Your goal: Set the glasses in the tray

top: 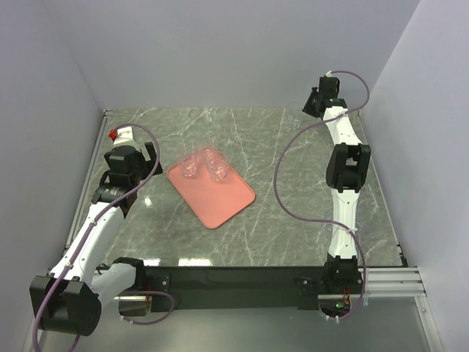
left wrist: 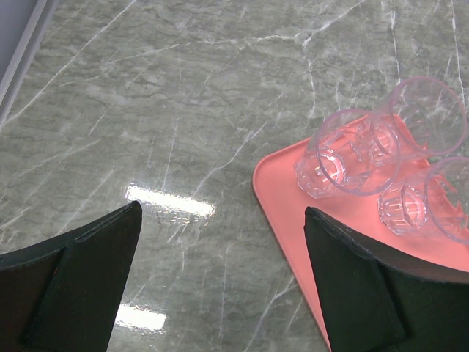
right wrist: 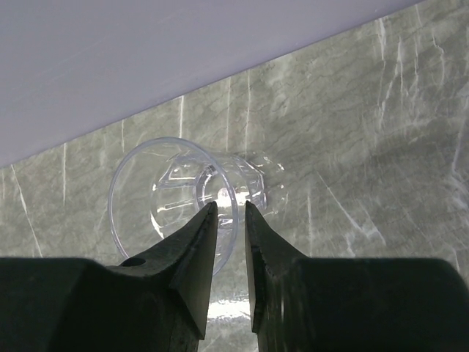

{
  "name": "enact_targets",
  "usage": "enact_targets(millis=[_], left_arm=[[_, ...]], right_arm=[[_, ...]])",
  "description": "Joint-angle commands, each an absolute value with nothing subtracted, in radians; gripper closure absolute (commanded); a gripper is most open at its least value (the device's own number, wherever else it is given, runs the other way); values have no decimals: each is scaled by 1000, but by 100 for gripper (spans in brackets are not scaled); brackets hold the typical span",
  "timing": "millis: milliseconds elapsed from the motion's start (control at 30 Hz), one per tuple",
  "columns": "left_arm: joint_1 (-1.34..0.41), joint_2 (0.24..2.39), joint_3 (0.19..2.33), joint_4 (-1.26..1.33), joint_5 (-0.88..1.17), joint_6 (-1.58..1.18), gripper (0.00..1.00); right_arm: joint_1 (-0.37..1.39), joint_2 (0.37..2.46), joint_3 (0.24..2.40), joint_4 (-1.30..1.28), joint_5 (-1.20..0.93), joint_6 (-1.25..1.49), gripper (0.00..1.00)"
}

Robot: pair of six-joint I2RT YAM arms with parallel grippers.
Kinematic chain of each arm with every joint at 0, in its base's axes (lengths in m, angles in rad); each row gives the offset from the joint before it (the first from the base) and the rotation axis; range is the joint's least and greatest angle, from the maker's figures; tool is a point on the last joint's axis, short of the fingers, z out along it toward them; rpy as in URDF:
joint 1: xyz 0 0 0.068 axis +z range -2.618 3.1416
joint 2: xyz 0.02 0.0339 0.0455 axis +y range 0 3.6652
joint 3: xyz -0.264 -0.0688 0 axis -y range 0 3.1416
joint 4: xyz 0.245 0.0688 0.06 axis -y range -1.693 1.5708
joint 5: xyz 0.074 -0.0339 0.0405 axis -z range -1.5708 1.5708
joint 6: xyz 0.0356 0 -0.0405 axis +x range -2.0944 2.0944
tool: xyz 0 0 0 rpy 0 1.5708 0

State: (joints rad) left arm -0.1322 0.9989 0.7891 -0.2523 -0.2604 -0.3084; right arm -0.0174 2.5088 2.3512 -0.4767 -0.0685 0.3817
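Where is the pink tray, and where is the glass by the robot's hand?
tray point(top: 220, 202): top view, on its bare pink floor.
glass point(right wrist: 165, 187): right wrist view, on its clear side wall.

Left fingers point(left wrist: 80, 286) wide apart, right arm point(top: 344, 172) outstretched, right fingers point(right wrist: 194, 257) pinching a glass point(right wrist: 165, 187)

We stand before a plain booth: pale lilac-grey walls around a grey-green marble surface.
The white-veined surface point(top: 308, 220) is boxed in by a back wall point(top: 234, 51) and side walls point(top: 37, 147). Just beyond the right hand point(right wrist: 231, 204), a wall point(right wrist: 146, 59) meets the stone. Just ahead of the left hand point(left wrist: 221, 209), we catch a bright strip of reflected light point(left wrist: 170, 202) on the polished top.
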Motion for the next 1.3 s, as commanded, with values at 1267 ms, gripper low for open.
enact_targets(millis=[1267], left_arm=[[-126, 951, 799, -215, -261, -304, 2]], right_arm=[[-5, 1962, 1795, -227, -653, 92, 100]])
